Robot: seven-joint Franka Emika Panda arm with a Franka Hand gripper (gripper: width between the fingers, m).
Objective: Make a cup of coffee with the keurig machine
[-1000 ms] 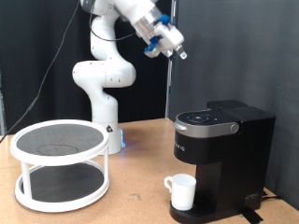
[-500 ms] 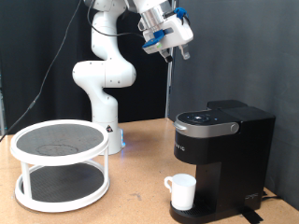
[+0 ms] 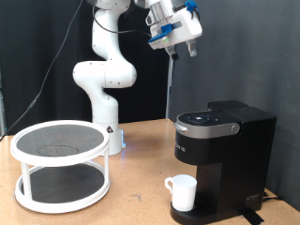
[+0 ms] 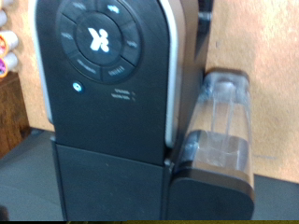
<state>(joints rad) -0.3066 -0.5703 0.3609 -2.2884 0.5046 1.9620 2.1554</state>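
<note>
The black keurig machine (image 3: 223, 155) stands on the wooden table at the exterior view's right, its lid down. The white cup (image 3: 182, 192) sits on the machine's drip base, under the spout. My gripper (image 3: 184, 49) is high in the air, well above the machine and apart from it, fingers pointing down, with nothing seen between them. The wrist view looks down on the machine's lid and buttons (image 4: 98, 42), with one small light lit, and on its clear water tank (image 4: 220, 121). The fingers do not show in the wrist view.
A white two-tier round rack (image 3: 61, 164) stands at the exterior view's left. The arm's white base (image 3: 105, 89) rises behind it. A black curtain hangs at the back. Small white pods (image 4: 7, 47) with orange and pink tops show at the wrist view's edge.
My gripper has risen and moved a little to the exterior view's right, turning to point more straight down. The cup and machine have not moved.
</note>
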